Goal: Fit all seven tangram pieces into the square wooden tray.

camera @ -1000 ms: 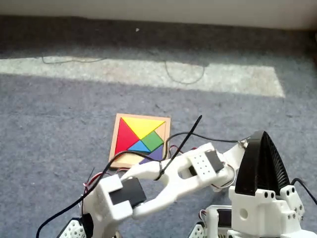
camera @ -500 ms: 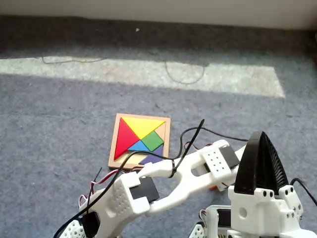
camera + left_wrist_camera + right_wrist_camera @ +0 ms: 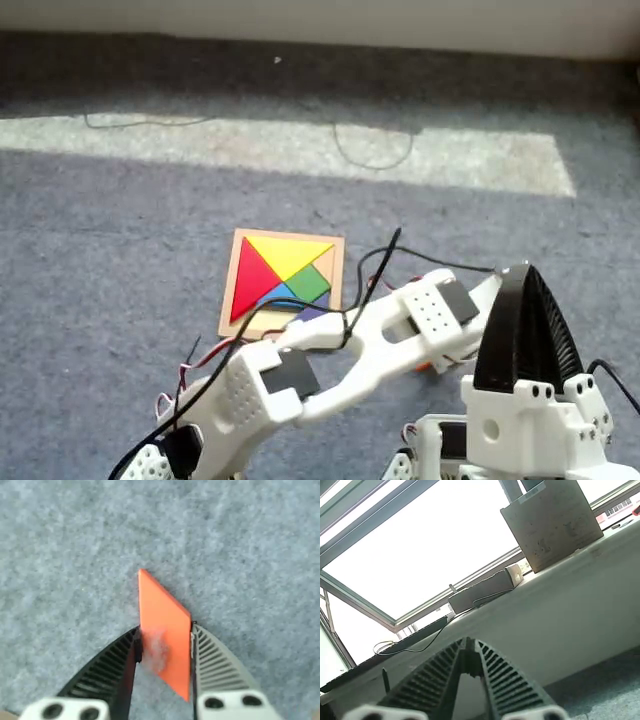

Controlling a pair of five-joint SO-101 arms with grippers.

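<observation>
Black ribbed fingers of the right gripper [image 3: 523, 272] stand nearest, held roughly level at the table's near edge, pressed together with nothing between them. Its arm is parked.

Just beyond it, the white left arm [image 3: 330, 375] stretches low across the grey carpet [image 3: 120, 240]. The left gripper [image 3: 165, 628] is clamped on the orange piece [image 3: 165, 645], a flat parallelogram. One jaw presses on each long edge, and the pointed end sticks out past the fingertips above the carpet.

Over the last second this arm's wrist has shifted only slightly while its jaws closed on the orange piece. That suggests the pickup is made and carrying comes next.

Farther on, well apart from the held piece, lies the square wooden tray [image 3: 252, 322]. Red [image 3: 252, 278], yellow [image 3: 288, 255], green [image 3: 312, 283], blue [image 3: 282, 295] and purple [image 3: 310, 313] pieces sit in it. Bare wood shows along its near side, probably where orange belongs.

Farthest, a sunlit strip [image 3: 250, 145] crosses the carpet, with a thin cable [image 3: 370, 160] on it.
</observation>
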